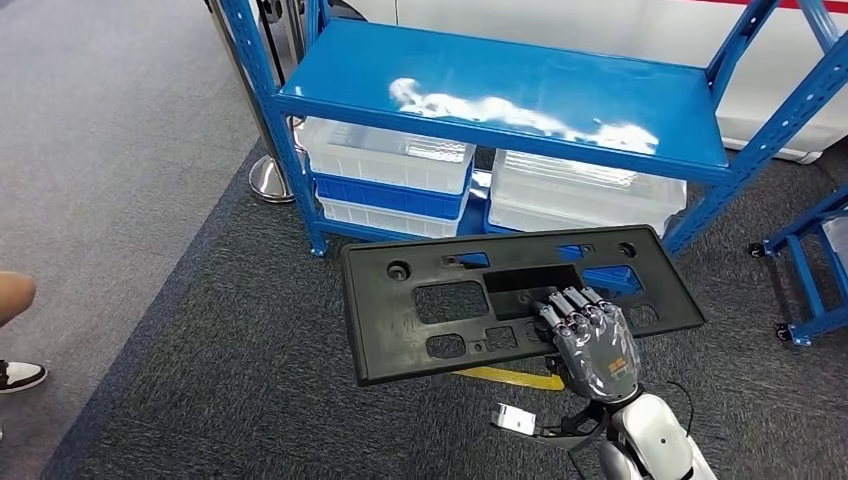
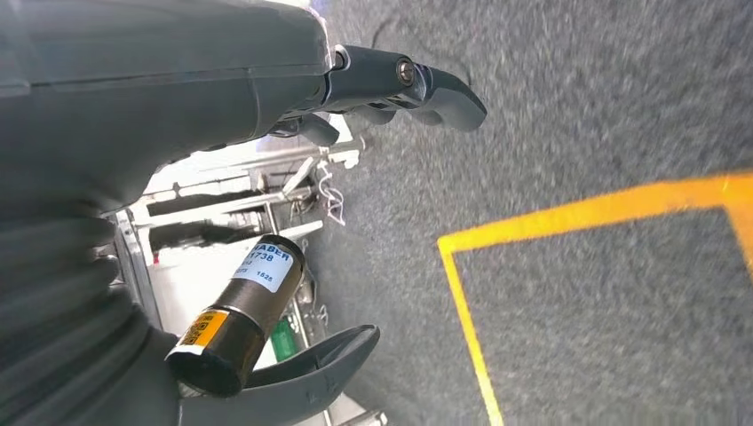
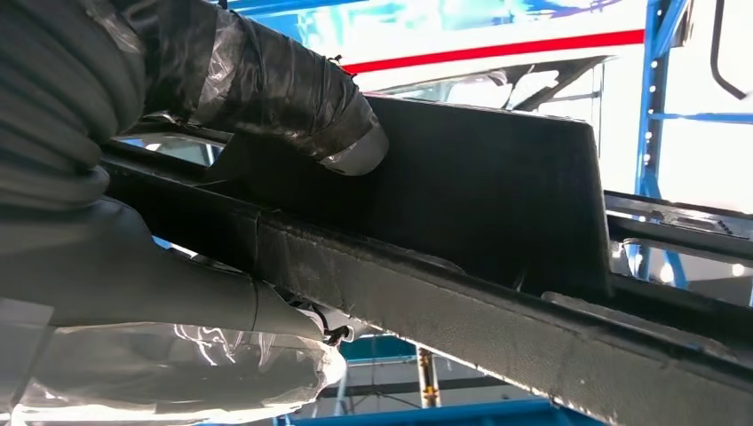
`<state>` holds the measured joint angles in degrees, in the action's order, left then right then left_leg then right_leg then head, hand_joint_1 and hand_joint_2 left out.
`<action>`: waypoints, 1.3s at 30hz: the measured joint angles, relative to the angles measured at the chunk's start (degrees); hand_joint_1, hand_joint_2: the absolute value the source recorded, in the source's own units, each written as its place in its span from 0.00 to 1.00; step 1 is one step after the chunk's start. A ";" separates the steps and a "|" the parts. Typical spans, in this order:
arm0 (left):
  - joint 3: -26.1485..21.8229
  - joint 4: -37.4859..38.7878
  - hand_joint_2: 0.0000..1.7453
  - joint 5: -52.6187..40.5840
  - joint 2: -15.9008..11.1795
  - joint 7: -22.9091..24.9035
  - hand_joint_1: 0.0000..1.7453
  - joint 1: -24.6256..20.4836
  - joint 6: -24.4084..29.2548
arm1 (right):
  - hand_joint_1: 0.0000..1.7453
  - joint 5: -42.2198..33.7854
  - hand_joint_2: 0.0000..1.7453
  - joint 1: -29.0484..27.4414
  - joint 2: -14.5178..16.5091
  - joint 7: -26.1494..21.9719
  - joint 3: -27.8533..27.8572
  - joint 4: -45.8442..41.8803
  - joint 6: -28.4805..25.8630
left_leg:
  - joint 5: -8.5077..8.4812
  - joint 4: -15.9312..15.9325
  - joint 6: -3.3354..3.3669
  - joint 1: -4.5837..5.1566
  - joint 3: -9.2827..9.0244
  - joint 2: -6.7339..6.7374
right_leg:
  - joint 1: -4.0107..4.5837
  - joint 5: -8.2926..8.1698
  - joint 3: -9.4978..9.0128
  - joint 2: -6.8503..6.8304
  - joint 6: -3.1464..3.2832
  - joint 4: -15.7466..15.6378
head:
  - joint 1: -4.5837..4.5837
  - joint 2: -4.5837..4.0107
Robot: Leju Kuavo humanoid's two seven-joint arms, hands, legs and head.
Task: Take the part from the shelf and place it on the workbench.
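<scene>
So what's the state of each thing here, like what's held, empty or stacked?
black part: held up off the shelf by the right hand
right hand: gripping the part's near edge
left hand: holding nothing, fingers apart
blue shelf: top board bare
white bins: stacked under the top board

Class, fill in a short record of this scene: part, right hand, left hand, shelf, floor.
Part: flat black plastic panel with cut-outs, held in the air in front of the shelf
Right hand: grips the panel's near edge
Left hand: holds nothing, fingers apart, above the floor
Shelf: blue metal, white bins under the top board
Floor: grey carpet, yellow line
</scene>
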<state>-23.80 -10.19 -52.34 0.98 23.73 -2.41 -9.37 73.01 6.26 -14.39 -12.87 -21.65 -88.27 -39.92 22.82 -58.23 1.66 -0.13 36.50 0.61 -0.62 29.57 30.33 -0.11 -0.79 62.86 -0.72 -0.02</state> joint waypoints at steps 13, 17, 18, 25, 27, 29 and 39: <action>-0.38 0.00 1.00 -0.13 0.04 0.16 0.00 0.15 -0.07 | 1.00 -0.51 1.00 0.40 -0.32 0.23 -0.08 0.42 0.01 | 6.69 -12.80 -2.69 -0.54 0.19 -0.38 | 0.12 -4.59 5.18 -0.56 2.65 -3.73 | 0.11 0.00; -0.40 -0.02 1.00 -0.49 -0.04 0.15 0.00 0.01 -0.08 | 1.00 -0.55 1.00 0.41 -0.34 0.31 -0.09 0.43 -0.01 | 6.81 0.89 -1.62 0.02 -8.80 -0.52 | 0.15 -6.45 6.80 -0.64 1.57 -3.49 | 0.07 0.00; -0.43 -0.02 1.00 -0.56 -0.05 0.15 0.00 0.03 -0.08 | 1.00 -0.57 1.00 0.41 -0.34 0.34 -0.10 0.43 -0.02 | 6.57 1.61 -1.45 0.15 -8.81 -0.52 | 0.09 -7.04 6.88 -0.67 1.22 -3.76 | 0.06 0.01; -1.09 -0.02 1.00 -1.23 -0.06 -0.02 0.00 0.04 -0.21 | 1.00 -0.73 1.00 0.12 -0.73 0.82 -0.16 0.92 0.01 | 2.06 2.74 0.35 -0.36 -4.85 0.05 | -0.14 3.77 10.68 0.00 -0.38 9.64 | -0.05 0.00; -1.30 -0.02 1.00 -1.30 -0.03 -0.04 0.00 0.07 -0.24 | 1.00 -0.77 1.00 0.03 -0.84 0.87 -0.16 1.18 0.01 | 1.20 2.13 0.12 -0.44 -3.11 0.05 | -0.41 2.42 9.08 -0.01 -0.70 10.96 | -0.05 0.00; -1.39 -0.02 1.00 -1.42 0.02 -0.13 0.00 0.06 -0.26 | 1.00 -0.78 1.00 0.07 -0.91 0.89 -0.15 1.29 0.00 | 0.67 1.09 -0.27 -0.58 -1.47 0.03 | -0.76 -0.09 4.25 -0.02 -0.94 5.05 | -0.05 0.01; -1.91 -0.02 1.00 -1.98 0.07 -0.38 0.00 0.17 -0.37 | 1.00 -1.02 1.00 0.63 -0.90 1.33 -0.20 1.80 0.21 | 8.64 -10.50 -3.05 -0.61 3.80 -0.21 | -0.33 -1.48 1.90 -0.24 2.30 -3.92 | 0.06 0.00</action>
<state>-25.71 -10.21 -54.33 1.06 23.35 -2.24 -9.73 72.00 6.89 -15.28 -11.54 -21.85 -86.47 -39.71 31.46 -68.73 -1.39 -0.73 40.29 0.40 -0.95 28.08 32.23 -0.34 1.51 58.94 -0.66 -0.02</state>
